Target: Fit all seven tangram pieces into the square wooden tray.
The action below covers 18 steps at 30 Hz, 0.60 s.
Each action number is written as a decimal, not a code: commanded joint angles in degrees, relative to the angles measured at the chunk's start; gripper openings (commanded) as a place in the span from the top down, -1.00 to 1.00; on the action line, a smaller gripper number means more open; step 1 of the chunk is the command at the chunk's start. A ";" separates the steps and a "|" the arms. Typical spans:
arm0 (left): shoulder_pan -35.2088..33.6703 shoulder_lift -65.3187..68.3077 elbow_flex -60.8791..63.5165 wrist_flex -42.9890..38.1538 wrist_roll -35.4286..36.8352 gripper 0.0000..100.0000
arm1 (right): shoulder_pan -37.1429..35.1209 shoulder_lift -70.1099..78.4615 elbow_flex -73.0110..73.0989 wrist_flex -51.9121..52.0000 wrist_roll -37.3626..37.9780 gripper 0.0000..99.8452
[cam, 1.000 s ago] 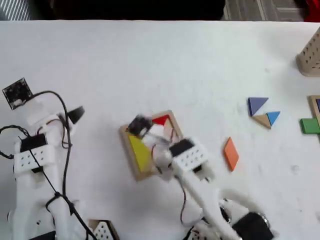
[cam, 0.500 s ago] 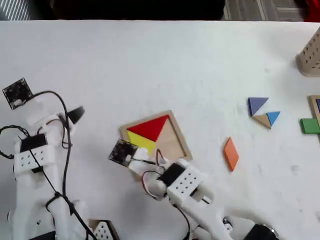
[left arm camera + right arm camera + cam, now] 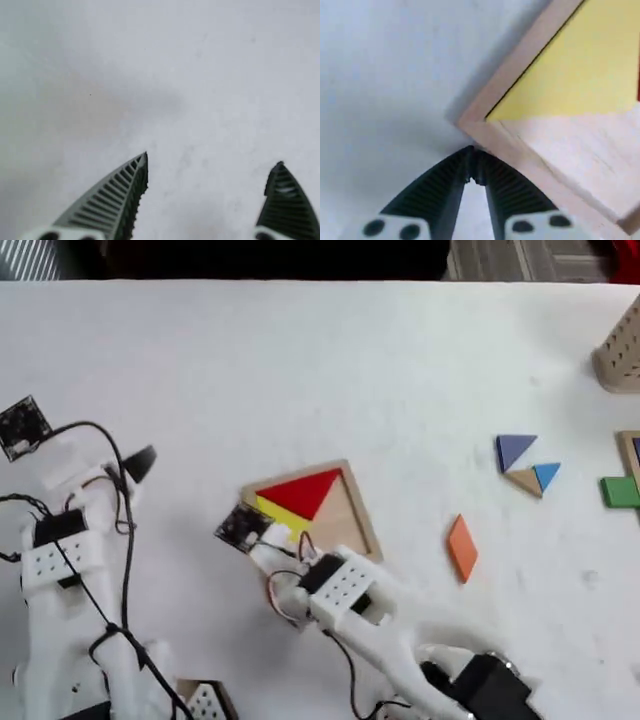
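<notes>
The square wooden tray lies mid-table, holding a red triangle and a yellow triangle; part of its floor is bare. My right arm lies over the tray's near left corner. In the right wrist view my right gripper is shut and empty, its tips touching the tray's corner beside the yellow triangle. Loose to the right are an orange parallelogram, a violet-blue triangle, a tan triangle, a light blue triangle and a green piece. My left gripper hangs open over bare table, far left.
A perforated wooden block stands at the back right edge, with another wooden frame below it. Cables run along the left arm. White tabletop stretches between the tray and the loose pieces.
My right arm has drawn back from over the tray to its near left corner, uncovering the red and yellow triangles. The left arm has shifted slightly left.
</notes>
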 commanded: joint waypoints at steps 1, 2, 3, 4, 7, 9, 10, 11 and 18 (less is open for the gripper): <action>-0.40 -1.45 -0.18 -1.23 0.00 0.27 | -0.22 2.95 -5.89 -6.20 -0.44 0.96; -0.40 -1.45 -0.18 -1.23 0.00 0.27 | -0.22 4.26 -6.95 -7.34 -0.44 0.96; -0.40 -1.45 -0.18 -1.23 0.00 0.27 | -0.22 5.58 -8.26 -8.40 -0.53 0.96; -0.40 -1.45 -0.18 -1.23 0.00 0.27 | -0.22 6.99 -9.58 -9.19 -0.53 0.96; -0.22 -1.45 -0.09 -1.23 0.00 0.27 | -0.22 10.33 -13.89 -9.10 -0.53 0.96; -0.04 -1.54 0.44 -1.58 0.00 0.27 | -0.22 11.03 -15.82 -8.31 -0.53 0.96; -0.04 -1.71 0.62 -1.58 0.00 0.27 | -0.22 10.51 -16.35 -6.73 -0.53 0.96; -0.04 -1.71 0.62 -1.58 0.00 0.27 | -0.22 9.36 -16.70 -4.53 -0.44 0.96; 2.68 -1.80 0.97 -1.23 -0.35 0.27 | 6.99 -15.43 -16.79 20.44 0.09 0.96</action>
